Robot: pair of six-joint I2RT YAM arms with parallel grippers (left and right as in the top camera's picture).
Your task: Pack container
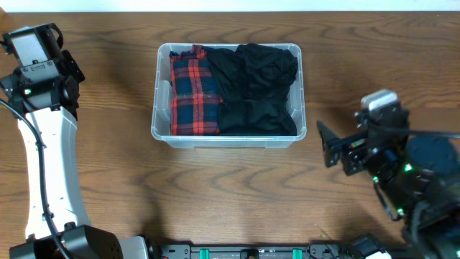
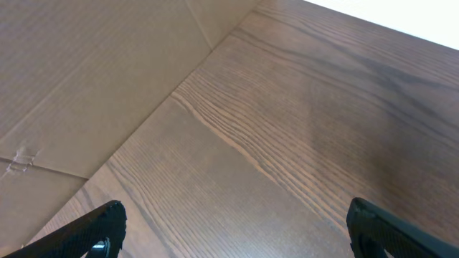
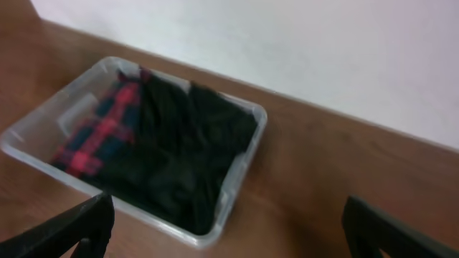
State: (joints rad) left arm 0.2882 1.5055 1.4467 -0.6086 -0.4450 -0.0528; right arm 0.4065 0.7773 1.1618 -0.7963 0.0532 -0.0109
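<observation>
We see the container [image 1: 227, 142] mid-desk [image 1: 388, 57], with a red plaid garment [image 1: 194, 97] folded in its left part and black garments [image 1: 257, 86] filling the rest. The left end effector [image 2: 237, 228] hangs over bare wood at the far left, well apart from the container, fingers spread and empty. The right end effector [image 3: 229, 228] is off the container's right side, not touching it, fingers wide apart with nothing between them.

Ahead of the right gripper [image 3: 228, 208], the container [image 3: 242, 168] and its clothes [image 3: 172, 158] are blurred, and its fingers [image 3: 79, 228], like those of the left gripper [image 2: 237, 211], are cut off at the lower edge.
</observation>
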